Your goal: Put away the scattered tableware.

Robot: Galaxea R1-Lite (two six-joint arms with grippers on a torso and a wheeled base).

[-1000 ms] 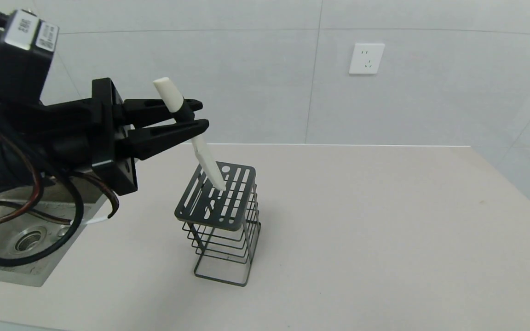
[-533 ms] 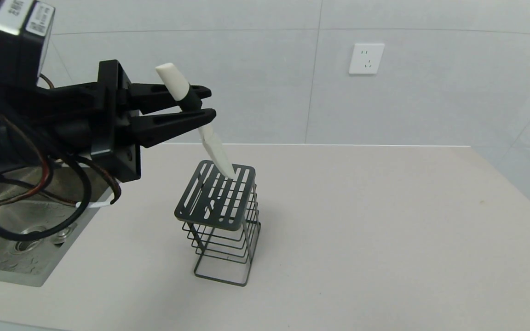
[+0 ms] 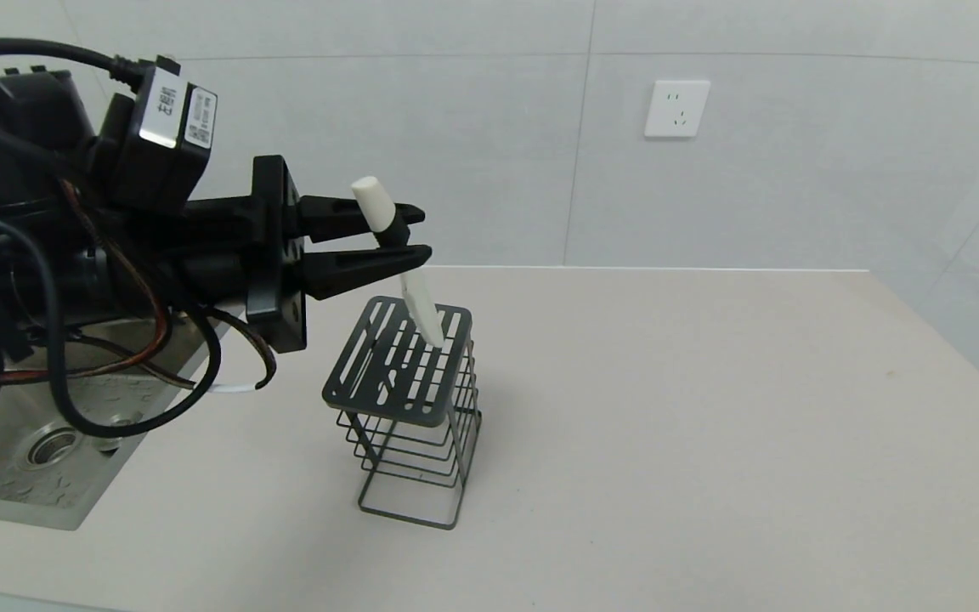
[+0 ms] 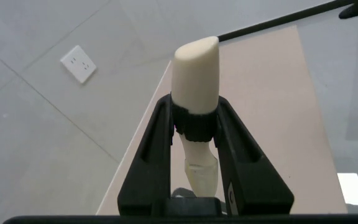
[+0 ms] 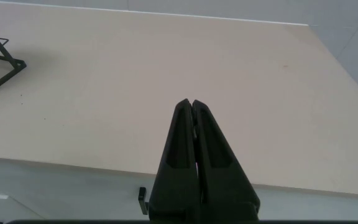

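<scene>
A white knife (image 3: 396, 255) with a black collar on its handle is held nearly upright, blade down, by my left gripper (image 3: 409, 234), which is shut on the collar. The blade tip hangs just over the far edge of the slotted top of a dark wire cutlery rack (image 3: 409, 399) standing on the counter. In the left wrist view the knife handle (image 4: 195, 71) rises between the two black fingers (image 4: 151, 149). My right gripper (image 5: 191, 115) is shut on nothing, well above the near edge of the beige counter (image 5: 166, 81).
A steel sink (image 3: 31, 433) is set into the counter at the left, under my left arm. A wall socket (image 3: 676, 108) sits on the tiled wall behind. The counter (image 3: 710, 425) to the right of the rack is bare.
My left gripper has carried the knife to the right and somewhat down from its raised spot half a second ago; the blade tip now hangs over the rack's far right slots.
</scene>
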